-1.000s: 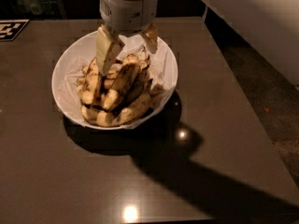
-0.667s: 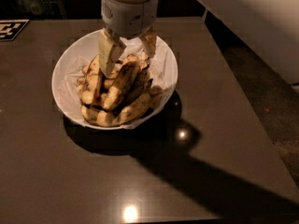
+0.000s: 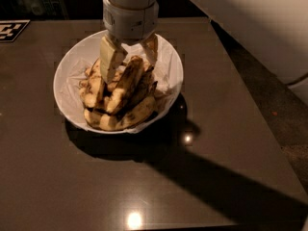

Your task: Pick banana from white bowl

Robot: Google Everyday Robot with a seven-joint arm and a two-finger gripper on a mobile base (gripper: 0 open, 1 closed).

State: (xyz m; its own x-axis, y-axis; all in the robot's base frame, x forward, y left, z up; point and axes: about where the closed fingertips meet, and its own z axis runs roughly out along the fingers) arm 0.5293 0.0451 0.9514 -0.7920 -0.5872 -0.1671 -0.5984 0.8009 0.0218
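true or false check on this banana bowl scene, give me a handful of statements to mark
1. The gripper is over the white bowl. True.
2. The white bowl holds a single banana. False: several bananas are piled in it.
3. The fingers stand apart, one on each side of the upper end of the banana. True.
4. The banana lies on the table outside the bowl. False: it rests in the bowl on the pile.
5. A black-and-white marker sits at the table's far left corner. True.
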